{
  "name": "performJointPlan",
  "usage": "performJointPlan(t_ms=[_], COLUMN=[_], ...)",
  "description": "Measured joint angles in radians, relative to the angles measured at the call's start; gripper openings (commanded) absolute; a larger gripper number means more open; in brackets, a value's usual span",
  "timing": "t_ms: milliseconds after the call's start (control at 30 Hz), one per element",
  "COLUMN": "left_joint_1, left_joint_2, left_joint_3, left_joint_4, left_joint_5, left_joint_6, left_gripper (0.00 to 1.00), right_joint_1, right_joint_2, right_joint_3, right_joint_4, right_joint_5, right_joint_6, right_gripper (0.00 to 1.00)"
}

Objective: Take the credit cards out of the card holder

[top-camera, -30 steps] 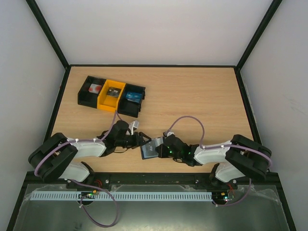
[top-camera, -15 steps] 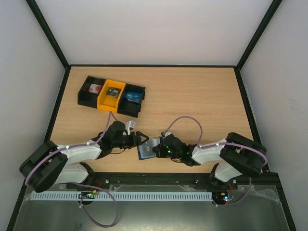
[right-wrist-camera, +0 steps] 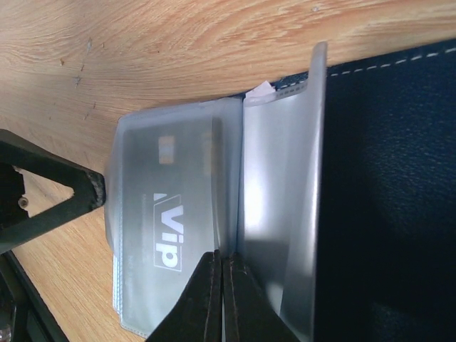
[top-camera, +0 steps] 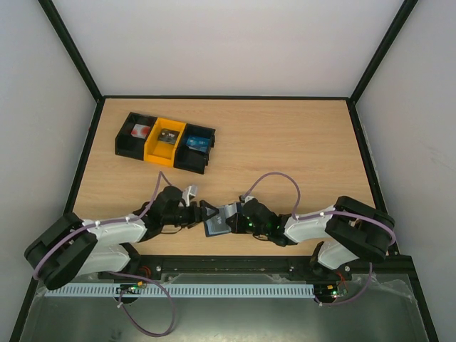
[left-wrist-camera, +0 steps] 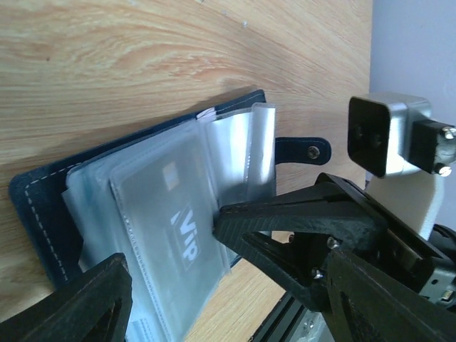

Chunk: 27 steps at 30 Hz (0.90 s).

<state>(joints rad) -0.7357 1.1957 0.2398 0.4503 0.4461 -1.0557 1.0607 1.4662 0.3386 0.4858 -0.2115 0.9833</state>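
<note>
The card holder (top-camera: 216, 224) lies open on the table near the front edge, dark cover (left-wrist-camera: 35, 206) down and frosted plastic sleeves fanned upward. One credit card (left-wrist-camera: 171, 214) with white "Vip" lettering shows through the top sleeve (right-wrist-camera: 167, 214). My left gripper (left-wrist-camera: 167, 246) is open, one finger at each side of that sleeve stack, and one fingertip (right-wrist-camera: 85, 189) touches the sleeve's edge. My right gripper (right-wrist-camera: 222, 260) is shut, its tips resting on the fold between the sleeves beside the dark cover (right-wrist-camera: 385, 178). From above, both grippers (top-camera: 205, 212) (top-camera: 232, 222) meet over the holder.
A row of black and yellow bins (top-camera: 165, 141) stands at the back left, with a red-and-white item (top-camera: 140, 131) in the left bin and a blue item (top-camera: 196, 142) in the right one. The black rail (top-camera: 228, 262) runs just in front of the holder's near side.
My left gripper has opened wider and shifted a little to the left and toward the table's front edge. The right gripper stays shut on the same spot.
</note>
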Motion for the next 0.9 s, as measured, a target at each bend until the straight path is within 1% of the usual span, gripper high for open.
performJointPlan(t_ms=[267,600,767,900], left_joint_1=[0.0,0.018,0.044,0.05], left_joint_2=[0.071,0.123,0.121,0.079], left_joint_3=[-0.011,0.008,0.01,0.01], left_joint_4=[0.068,0.087,0.073,0.023], left_joint_5=[0.005,-0.009,-0.012,-0.021], left_joint_6=[-0.006,0.036,0.053,0.061], left_gripper=[0.78,0.78,0.78,0.79], right_joint_1=[0.0,0.0,0.0,0.0], right_joint_2=[0.0,0.0,0.0,0.0], right_joint_3=[-0.001,-0.001,-0.001,-0.001], right_joint_4=[0.003,0.002,0.003,0.003], right_joint_5=[0.0,-0.001,-0.001,0.0], right_joint_6=[0.006,0.001,0.001,0.002], right_gripper=[0.02,0.03,0.02,0.02])
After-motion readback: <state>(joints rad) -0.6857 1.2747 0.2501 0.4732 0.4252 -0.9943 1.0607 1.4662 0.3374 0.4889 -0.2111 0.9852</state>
